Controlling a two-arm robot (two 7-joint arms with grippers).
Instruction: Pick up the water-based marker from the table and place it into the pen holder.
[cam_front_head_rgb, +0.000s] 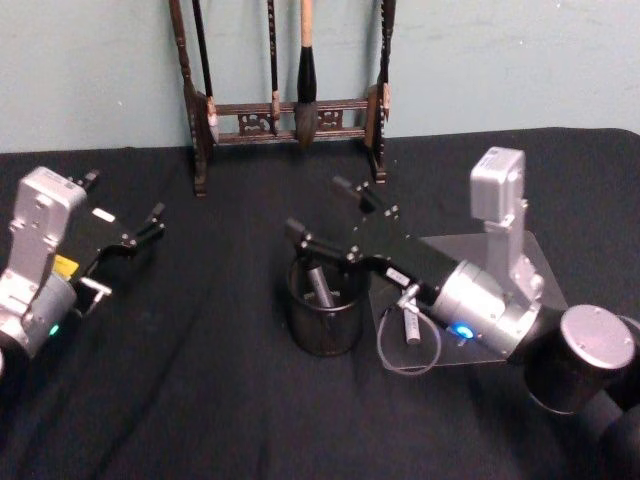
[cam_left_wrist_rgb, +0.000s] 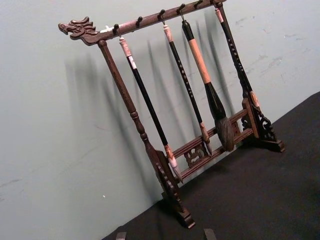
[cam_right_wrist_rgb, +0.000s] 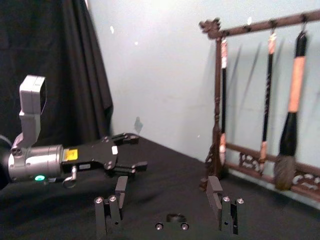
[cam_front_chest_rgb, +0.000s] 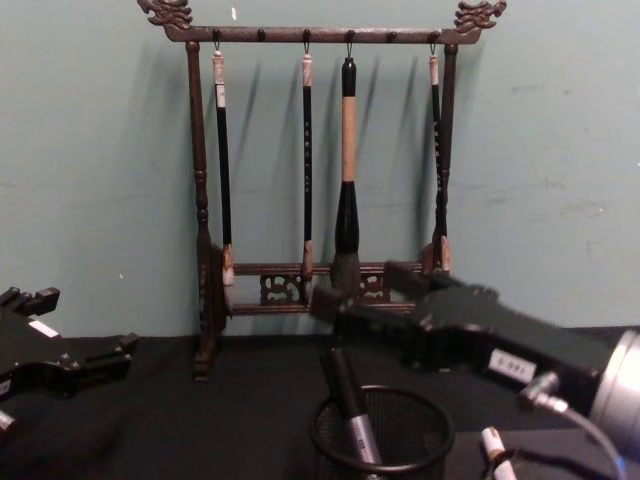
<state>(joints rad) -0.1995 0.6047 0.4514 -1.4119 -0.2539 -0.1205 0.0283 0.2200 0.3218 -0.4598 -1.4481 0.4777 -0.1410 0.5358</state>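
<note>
The pen holder, a round black mesh cup, stands mid-table; its rim shows low in the chest view. A dark marker with a grey band leans inside it, its top poking above the rim. My right gripper hovers just above and behind the cup, open, nothing between its fingers. In the right wrist view the two fingertips stand wide apart over the black cloth. My left gripper rests open at the table's left, far from the cup.
A tall dark wooden brush rack with hanging brushes stands at the back against the wall. A clear plate lies under my right arm, with a white pen on it; a thin cable loop hangs from the arm.
</note>
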